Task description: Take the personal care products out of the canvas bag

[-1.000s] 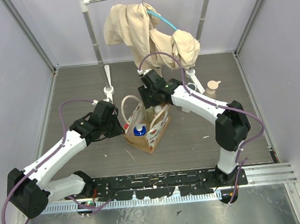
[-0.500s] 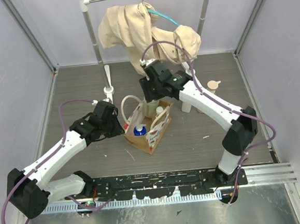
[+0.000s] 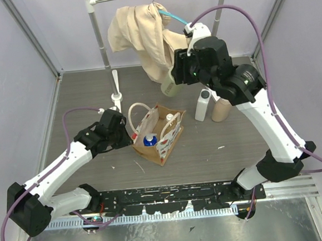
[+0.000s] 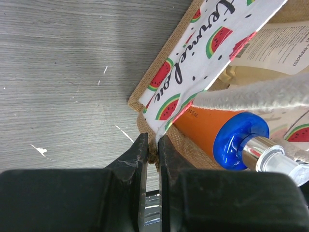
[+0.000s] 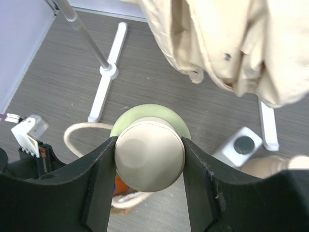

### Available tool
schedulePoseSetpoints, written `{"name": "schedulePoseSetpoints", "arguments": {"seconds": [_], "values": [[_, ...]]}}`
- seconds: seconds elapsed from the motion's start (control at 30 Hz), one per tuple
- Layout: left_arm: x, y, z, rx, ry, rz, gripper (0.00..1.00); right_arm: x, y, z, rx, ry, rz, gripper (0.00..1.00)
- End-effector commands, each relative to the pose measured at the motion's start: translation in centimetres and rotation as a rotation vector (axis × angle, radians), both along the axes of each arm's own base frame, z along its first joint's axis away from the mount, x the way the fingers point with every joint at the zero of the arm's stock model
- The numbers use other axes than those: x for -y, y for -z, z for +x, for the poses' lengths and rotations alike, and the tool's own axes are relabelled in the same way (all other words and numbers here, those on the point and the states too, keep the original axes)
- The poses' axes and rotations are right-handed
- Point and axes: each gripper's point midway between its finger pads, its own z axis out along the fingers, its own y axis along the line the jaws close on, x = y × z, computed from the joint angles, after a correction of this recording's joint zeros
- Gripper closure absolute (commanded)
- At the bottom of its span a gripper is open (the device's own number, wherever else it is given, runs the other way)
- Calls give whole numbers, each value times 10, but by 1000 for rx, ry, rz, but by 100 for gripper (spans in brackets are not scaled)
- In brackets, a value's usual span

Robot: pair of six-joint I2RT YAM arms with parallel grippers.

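One canvas bag (image 3: 170,140), one cream-lidded jar (image 5: 149,157), four bottles, two arms. Pinches bag's left corner with left gripper (image 4: 151,142), jaws nearly closed on fabric, arm low. Clamps jar by sides in right gripper (image 5: 150,145), arm high, behind bag's right edge. Inside bag: blue-capped bottle (image 3: 150,141), small white bottle (image 3: 170,118). Upright on table (image 3: 92,98) right of bag: tall white bottle (image 3: 203,105), peach pump bottle (image 3: 221,110).
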Motion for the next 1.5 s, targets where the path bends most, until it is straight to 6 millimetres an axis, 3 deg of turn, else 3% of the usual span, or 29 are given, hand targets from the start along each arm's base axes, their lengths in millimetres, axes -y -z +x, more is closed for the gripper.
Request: {"name": "schedulePoseSetpoints", "arguments": {"seconds": [0.0, 0.17, 0.53, 0.83, 1.13, 1.33, 1.47], "values": [[-22, 19, -24, -87, -9, 90, 83, 33, -41, -16, 97, 82, 57, 57], [-21, 9, -19, -61, -11, 81, 79, 57, -20, -28, 61, 154, 25, 54], [-8, 6, -16, -81, 20, 51, 81, 98, 87, -35, -47, 321, -53, 53], [-6, 4, -16, -88, 24, 46, 81, 149, 170, -8, -137, 455, -73, 51], [-11, 12, -21, -107, 19, 65, 80, 172, 214, 17, -198, 506, -92, 52], [-14, 13, -22, -105, 14, 74, 79, 179, 216, 18, -208, 543, -116, 25], [-10, 15, -21, -111, 21, 65, 79, 181, 206, 13, -206, 545, -114, 17]]}}
